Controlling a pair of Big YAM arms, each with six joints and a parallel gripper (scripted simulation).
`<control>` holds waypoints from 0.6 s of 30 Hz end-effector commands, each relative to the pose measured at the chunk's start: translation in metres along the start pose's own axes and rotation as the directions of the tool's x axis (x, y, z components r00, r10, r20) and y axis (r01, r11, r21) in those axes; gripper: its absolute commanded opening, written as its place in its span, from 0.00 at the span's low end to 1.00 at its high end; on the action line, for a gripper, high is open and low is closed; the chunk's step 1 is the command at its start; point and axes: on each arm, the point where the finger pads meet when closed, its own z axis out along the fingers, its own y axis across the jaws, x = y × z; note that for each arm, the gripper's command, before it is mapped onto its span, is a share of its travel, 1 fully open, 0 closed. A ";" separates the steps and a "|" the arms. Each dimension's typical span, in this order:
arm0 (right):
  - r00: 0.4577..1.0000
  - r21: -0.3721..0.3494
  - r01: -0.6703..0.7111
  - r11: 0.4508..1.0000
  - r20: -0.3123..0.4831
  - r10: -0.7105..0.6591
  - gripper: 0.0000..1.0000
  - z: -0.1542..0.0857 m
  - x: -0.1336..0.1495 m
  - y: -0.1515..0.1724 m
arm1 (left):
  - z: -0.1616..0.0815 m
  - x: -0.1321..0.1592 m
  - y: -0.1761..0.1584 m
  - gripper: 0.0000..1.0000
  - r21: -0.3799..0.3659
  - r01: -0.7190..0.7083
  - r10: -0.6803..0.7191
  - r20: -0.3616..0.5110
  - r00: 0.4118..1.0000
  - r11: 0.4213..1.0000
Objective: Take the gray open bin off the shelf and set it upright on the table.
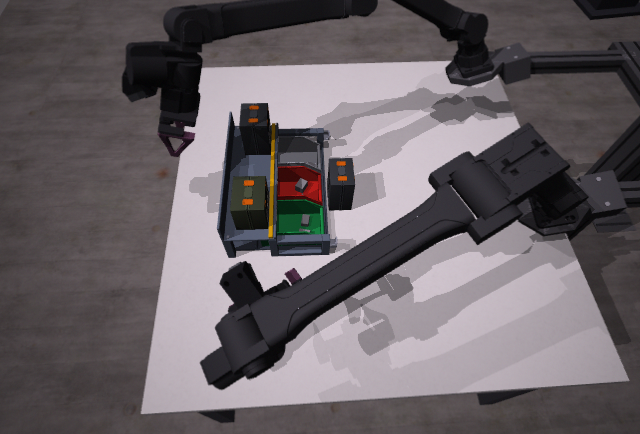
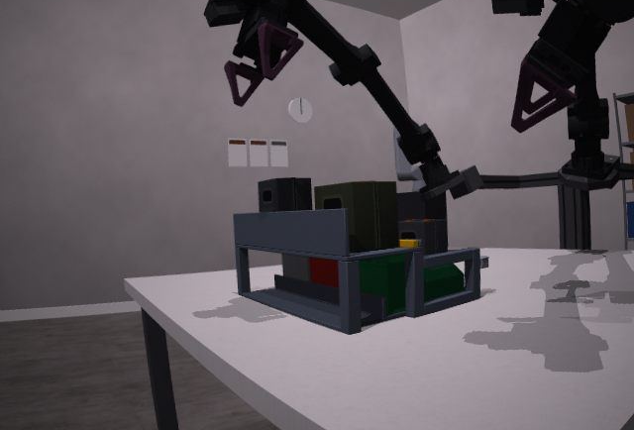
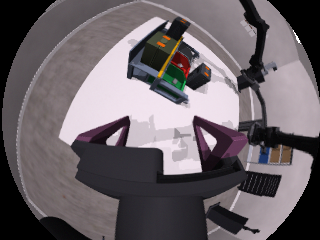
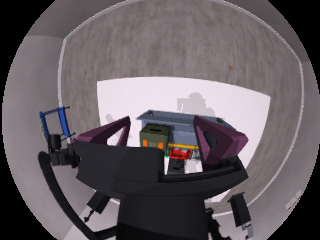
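The gray bin (image 1: pixel 298 150) (image 2: pixel 295 268) (image 3: pixel 187 51) stands in the far end slot of the shelf's (image 1: pixel 258 163) (image 2: pixel 289 231) lower level, beside the red bin (image 1: pixel 286 176) (image 3: pixel 182 62) (image 4: pixel 180 152). Its parts cannot be made out. The green bin (image 1: pixel 288 218) (image 2: pixel 443 281) is at the other end. A gray part shows in the red bin and in the green one. My left gripper (image 3: pixel 161 119) is open and empty, high above the table off the green bin's end. My right gripper (image 4: pixel 161 119) (image 2: pixel 254 90) is open and empty, high above the shelf's back side.
A black case (image 1: pixel 254 129) (image 2: pixel 283 194) and an olive case (image 1: pixel 249 207) (image 2: pixel 370 215) stand on the upper deck, behind the yellow rail (image 1: pixel 272 181). Another black case (image 1: pixel 341 191) (image 3: pixel 200 76) stands on the table (image 1: pixel 196 315) close in front of the red bin.
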 end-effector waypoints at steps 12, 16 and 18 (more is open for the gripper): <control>0.999 -0.018 -0.013 1.000 0.037 0.013 1.00 -0.019 -0.013 0.001 | -0.028 0.014 0.003 1.00 -0.088 0.043 -0.046 -0.026 0.999 0.995; 0.999 -0.018 -0.013 1.000 0.037 0.013 1.00 -0.019 -0.013 0.001 | -0.046 0.028 0.006 1.00 -0.149 0.082 -0.089 -0.041 0.995 0.985; 0.999 -0.018 -0.013 1.000 0.037 0.013 1.00 -0.019 -0.013 0.001 | -0.057 0.037 0.007 1.00 -0.188 0.106 -0.117 -0.048 0.992 0.976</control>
